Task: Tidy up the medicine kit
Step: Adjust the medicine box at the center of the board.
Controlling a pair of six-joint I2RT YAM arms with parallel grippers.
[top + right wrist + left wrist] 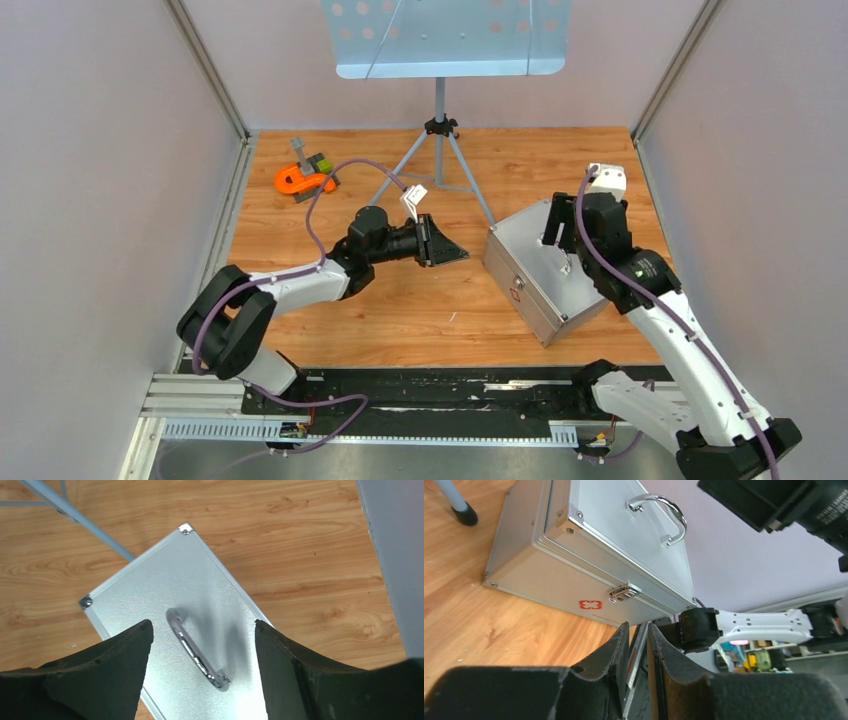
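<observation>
The medicine kit point(530, 262) is a silver aluminium case lying closed on the wooden table at the right, with its lid up. In the left wrist view the medicine kit point(574, 565) shows its front latch point(624, 592), a red cross mark and the metal handle point(664, 517). My right gripper point(562, 235) hangs just above the lid, open. In the right wrist view the handle point(195, 652) lies below and between the spread fingers of the right gripper point(201, 625), untouched. My left gripper point(455, 255) is well above the table, left of the case, pointing at its front. The left gripper point(638, 626) shows a narrow gap with nothing in it.
A music stand's tripod point(440, 130) stands at the back centre, one leg reaching toward the case's far corner. An orange object with a grey and green tool point(305, 178) lies at the back left. Walls close in both sides.
</observation>
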